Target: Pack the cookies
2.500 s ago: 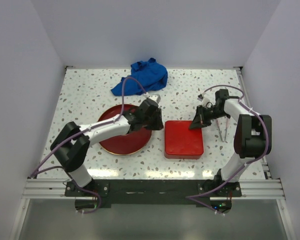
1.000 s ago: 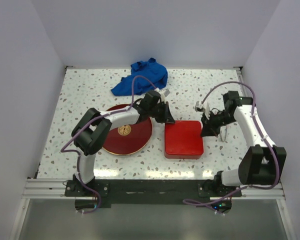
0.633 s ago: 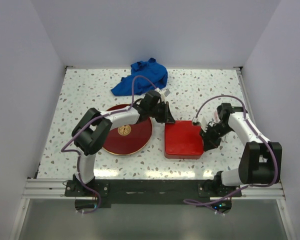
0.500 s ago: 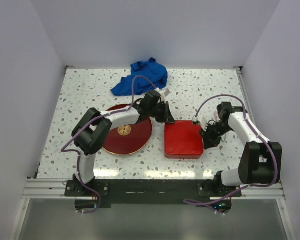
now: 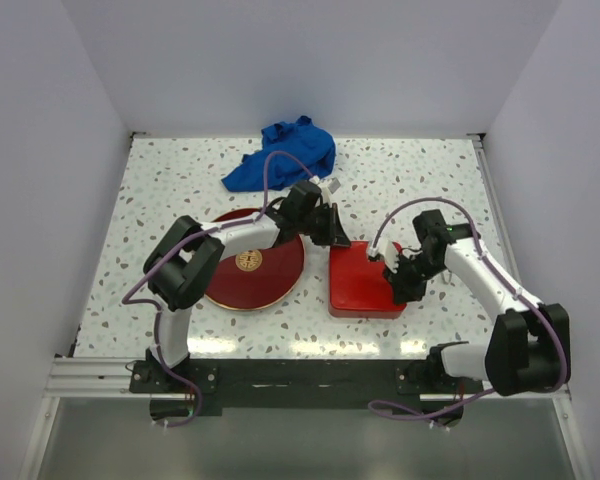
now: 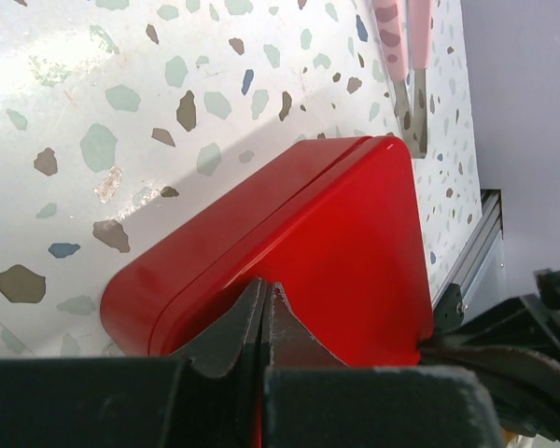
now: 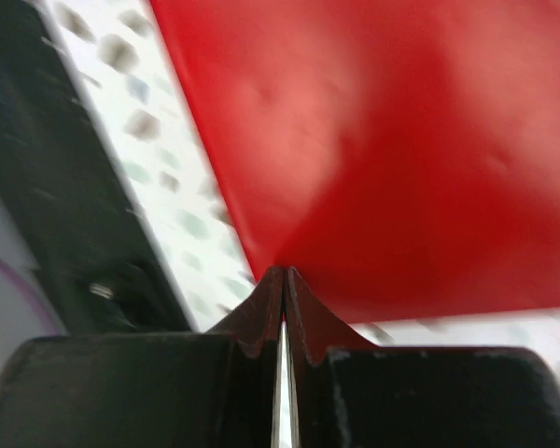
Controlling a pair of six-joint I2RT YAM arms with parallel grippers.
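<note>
No cookies show in any view. A closed red square tin point(image 5: 365, 278) lies at the table's middle; it also shows in the left wrist view point(image 6: 345, 233) and the right wrist view point(image 7: 401, 140). My left gripper point(image 5: 335, 236) is shut, its tips point(image 6: 264, 286) at the tin's far left corner, over the lid. My right gripper point(image 5: 400, 287) is shut, its tips point(image 7: 285, 272) at the tin's right edge near the front corner. Neither holds anything that I can see.
A dark red plate point(image 5: 275, 272) with a gold round emblem point(image 5: 247, 262) lies left of the tin, with nothing on it. A crumpled blue cloth point(image 5: 285, 152) lies at the back. Pink tongs point(image 6: 406, 56) lie right of the tin.
My right gripper has moved nearer, from the tin's right back corner to the tin's right front edge. My left gripper left the plate earlier and has stayed at the tin's corner.
</note>
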